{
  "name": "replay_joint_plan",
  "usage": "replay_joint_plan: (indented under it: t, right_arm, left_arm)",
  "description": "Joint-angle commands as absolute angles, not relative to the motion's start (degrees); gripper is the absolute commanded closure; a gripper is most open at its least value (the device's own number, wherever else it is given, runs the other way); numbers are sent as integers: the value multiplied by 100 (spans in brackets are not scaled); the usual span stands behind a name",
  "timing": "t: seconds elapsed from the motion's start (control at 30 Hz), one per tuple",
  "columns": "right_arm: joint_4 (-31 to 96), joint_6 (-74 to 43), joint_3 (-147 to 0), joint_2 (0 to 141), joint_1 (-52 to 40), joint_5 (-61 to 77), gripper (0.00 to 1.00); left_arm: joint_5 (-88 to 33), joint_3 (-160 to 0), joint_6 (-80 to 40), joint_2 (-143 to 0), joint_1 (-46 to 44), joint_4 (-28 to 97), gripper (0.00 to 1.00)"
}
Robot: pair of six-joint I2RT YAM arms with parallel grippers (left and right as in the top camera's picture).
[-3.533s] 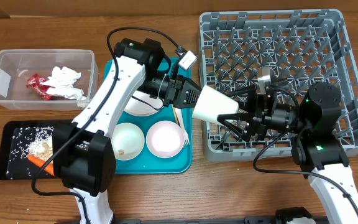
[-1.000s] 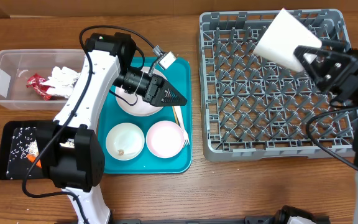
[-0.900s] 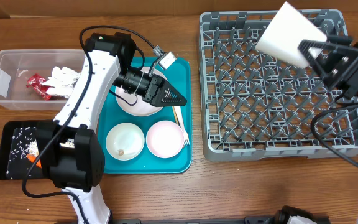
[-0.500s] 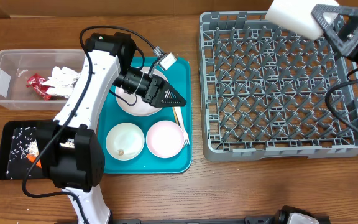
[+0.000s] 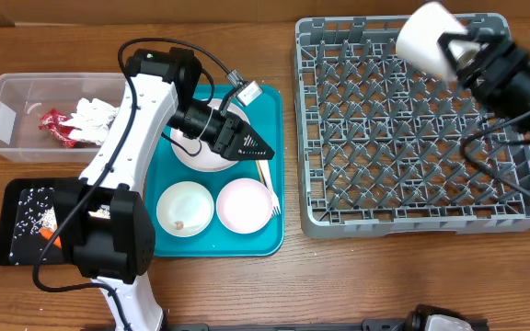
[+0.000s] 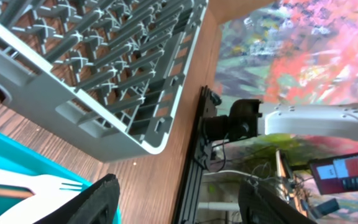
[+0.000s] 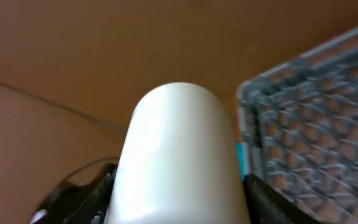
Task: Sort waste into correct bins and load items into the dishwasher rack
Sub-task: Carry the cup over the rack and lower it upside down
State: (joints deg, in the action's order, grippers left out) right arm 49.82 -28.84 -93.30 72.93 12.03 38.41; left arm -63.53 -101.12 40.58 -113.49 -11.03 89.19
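1. Waste looks done. Wrappers (image 5: 55,124) and napkins (image 5: 95,118) are in the tub (image 5: 7,119). Rice (image 5: 33,200), crumbs (image 5: 56,217) and carrot (image 5: 51,235) are in the black tray (image 5: 17,246).
2. Right gripper (image 5: 458,51): fingers clamped either side of the cup (image 5: 428,35). The cup is tilted and in the air over the far edge of the rack (image 5: 394,225), not yet set down.
3. Rack: nothing on the pegs as far as I can see.
4. Left gripper (image 5: 261,150): fingers spread with nothing between them. It hovers over the plate (image 5: 199,164) on the teal tray (image 5: 247,244).
5. Left to load, all on the teal tray: plate, white bowl (image 5: 185,207), pink bowl (image 5: 244,204), fork (image 5: 270,198), stick (image 5: 260,170).
6. My read: sorting is finished and loading has barely started. The cup is the first item in hand, with five more to go.
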Motion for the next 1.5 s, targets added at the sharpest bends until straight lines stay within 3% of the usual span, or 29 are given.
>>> replay_joint_plan:
  t: [0.0, 0.17, 0.2, 0.23, 0.63, 1.17, 1.47]
  right_arm:
    - [5568, -1874, -9428, 7266, 1033, 2309, 56]
    - [7002, -1608, -9426, 7269, 998, 1188, 63]
    - [7218, -1603, -9426, 7269, 998, 996, 63]
    - [7406, -1603, -9426, 7269, 998, 832, 64]
    - [8403, -1605, -9413, 7684, 998, -95, 65]
    - [8418, -1452, -9408, 9159, 1002, -344, 71]
    - [8340, -1341, -9317, 9520, 1153, -362, 72]
  left_arm:
    - [-6071, -10169, 4066, -11345, -1092, 8910, 33]
    - [-6010, -10169, 4066, -11345, -1092, 8886, 26]
    - [-5981, -10169, 4066, -11347, -1092, 8886, 17]
    - [-5959, -10169, 4066, -11345, -1092, 8886, 0]
    - [-5900, -10169, 4069, -11347, -1092, 8825, 0]
    - [-1841, -10169, 4069, -11347, -1092, 8200, 0]
    - [-1457, -10169, 4069, -11345, -1090, 7568, 0]
